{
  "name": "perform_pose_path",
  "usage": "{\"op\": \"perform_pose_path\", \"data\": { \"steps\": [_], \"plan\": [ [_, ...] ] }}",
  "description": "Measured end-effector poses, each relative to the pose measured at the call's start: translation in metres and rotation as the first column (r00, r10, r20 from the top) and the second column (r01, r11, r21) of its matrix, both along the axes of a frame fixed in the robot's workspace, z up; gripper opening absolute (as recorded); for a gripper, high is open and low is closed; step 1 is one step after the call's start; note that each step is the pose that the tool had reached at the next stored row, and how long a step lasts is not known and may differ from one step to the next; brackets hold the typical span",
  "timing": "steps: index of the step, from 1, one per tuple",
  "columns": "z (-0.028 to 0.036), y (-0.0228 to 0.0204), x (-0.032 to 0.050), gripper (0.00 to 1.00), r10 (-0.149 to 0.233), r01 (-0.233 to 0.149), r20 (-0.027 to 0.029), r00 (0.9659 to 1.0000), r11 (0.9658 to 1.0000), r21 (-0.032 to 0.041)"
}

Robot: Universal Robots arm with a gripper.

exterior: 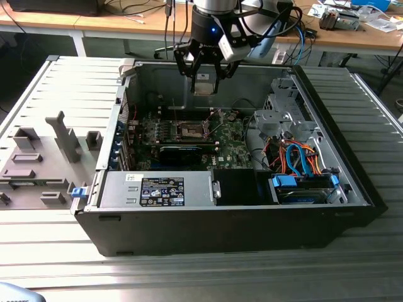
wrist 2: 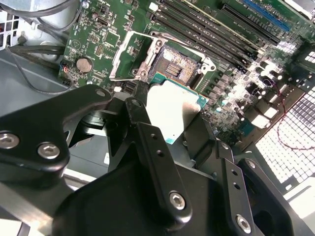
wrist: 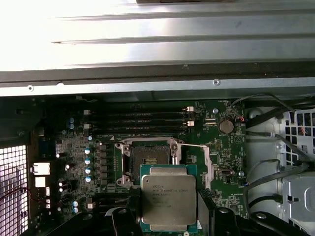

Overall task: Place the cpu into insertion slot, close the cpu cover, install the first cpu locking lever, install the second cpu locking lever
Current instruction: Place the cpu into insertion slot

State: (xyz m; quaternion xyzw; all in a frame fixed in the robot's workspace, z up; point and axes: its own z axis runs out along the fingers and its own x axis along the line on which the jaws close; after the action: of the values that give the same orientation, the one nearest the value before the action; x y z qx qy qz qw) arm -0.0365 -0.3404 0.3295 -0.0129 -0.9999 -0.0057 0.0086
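- Gripper [exterior: 204, 78] is pinching the cpu [exterior: 204, 84] by two opposite edges. The fingers [wrist: 123, 222] are pressed in on the sides, so my guess is that keeps the underside free to go down flat.
- In the first wrist view the cpu [wrist: 169, 198] hangs level with its dull metal top up, just beside the insertion slot [wrist: 147, 158] and not in it — it's in the air above the board.
- Slot is bare, with the brownish pin field showing in the second wrist view [wrist 2: 179, 64].
- cpu cover [wrist 2: 124, 58] is flipped open off to one side, which leaves the socket clear.
- Around that is the green motherboard [wrist: 224, 147] with long black memory slots [wrist: 147, 120] next to the socket.
- All of it sits in an open computer case [exterior: 227, 220] lying on a ribbed metal table [exterior: 189, 277].
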Motion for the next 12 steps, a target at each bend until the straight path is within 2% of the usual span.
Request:
{"op": "perform_pose_path", "data": {
  "steps": [12],
  "plan": [
    [-0.0022,0.0,0.0,0.55,0.0,0.0,0.0001,1.0,1.0,0.0]
  ]
}}
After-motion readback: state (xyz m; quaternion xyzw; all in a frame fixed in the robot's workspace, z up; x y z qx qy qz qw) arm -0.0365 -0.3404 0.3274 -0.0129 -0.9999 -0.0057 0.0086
